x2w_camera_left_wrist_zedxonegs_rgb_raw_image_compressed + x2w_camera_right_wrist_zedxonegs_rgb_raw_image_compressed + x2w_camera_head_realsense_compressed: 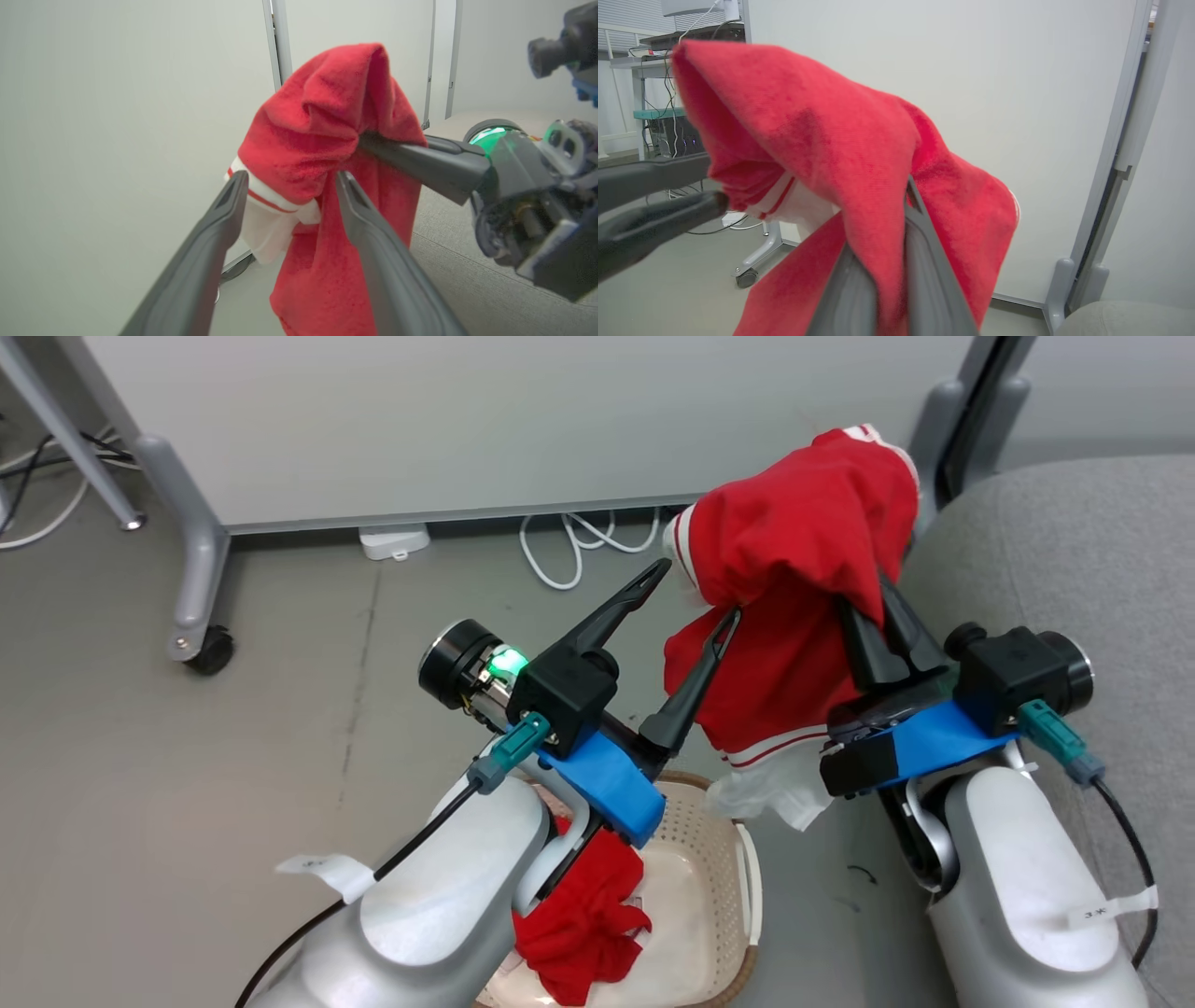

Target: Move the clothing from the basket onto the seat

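One red piece of clothing [794,569] with white stripe trim hangs in the air, draped over my right gripper [882,607], which is shut on it beside the grey seat [1074,551]. My left gripper [700,590] stands open just left of the cloth, its fingertips [236,184] either side of the white-trimmed fold and gripping nothing. In the right wrist view the fabric [840,154] is pinched between the closed fingers [920,280]. A second red garment [583,924] lies in the cream basket [709,859] below, partly hidden by my left forearm.
A white partition on grey caster legs [201,644] stands behind, with white cables [569,546] and a small white box [394,539] on the floor at its foot. A desk with equipment [668,121] is further back. The seat edge [467,270] lies right of the hanging cloth.
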You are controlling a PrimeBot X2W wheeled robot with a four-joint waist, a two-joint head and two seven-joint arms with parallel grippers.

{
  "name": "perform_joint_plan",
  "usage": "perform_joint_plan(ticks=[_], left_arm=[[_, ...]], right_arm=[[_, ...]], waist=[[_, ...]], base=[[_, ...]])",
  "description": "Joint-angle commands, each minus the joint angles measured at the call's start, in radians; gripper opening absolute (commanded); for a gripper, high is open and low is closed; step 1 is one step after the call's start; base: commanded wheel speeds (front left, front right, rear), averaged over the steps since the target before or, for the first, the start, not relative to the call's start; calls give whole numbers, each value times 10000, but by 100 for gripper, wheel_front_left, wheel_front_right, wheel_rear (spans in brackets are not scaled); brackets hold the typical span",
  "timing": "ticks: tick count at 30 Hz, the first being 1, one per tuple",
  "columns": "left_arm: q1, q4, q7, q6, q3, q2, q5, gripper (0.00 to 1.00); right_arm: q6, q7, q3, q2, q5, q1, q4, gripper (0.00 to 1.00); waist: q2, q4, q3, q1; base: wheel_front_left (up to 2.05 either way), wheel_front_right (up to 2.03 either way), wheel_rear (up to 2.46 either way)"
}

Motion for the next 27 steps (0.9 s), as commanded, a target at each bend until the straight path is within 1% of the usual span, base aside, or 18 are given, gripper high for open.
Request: perform_joint_plan(ticks=[1, 10, 18, 27], left_arm=[[111, -48, -74, 43, 11, 60, 55, 100], [273, -220, -262, 95, -83, 247, 257, 100], [375, -294, -321, -24, -213, 395, 356, 100], [542, -261, -374, -99, -324, 421, 438, 100]], right_arm=[[5, -37, -92, -23, -64, -150, -108, 0], [5, -37, -728, -21, -321, 273, -623, 0], [5, -38, -1354, -18, -395, 621, -1140, 0], [5, -38, -1991, -18, -561, 1369, -1692, 0]], waist=[[0, -237, 167, 0], [0, -1272, 631, 0], [0, -2311, 883, 0], [0, -3104, 857, 0]], base=[[0, 0, 0], [0, 0, 0], [0, 0, 0], [0, 0, 0]])
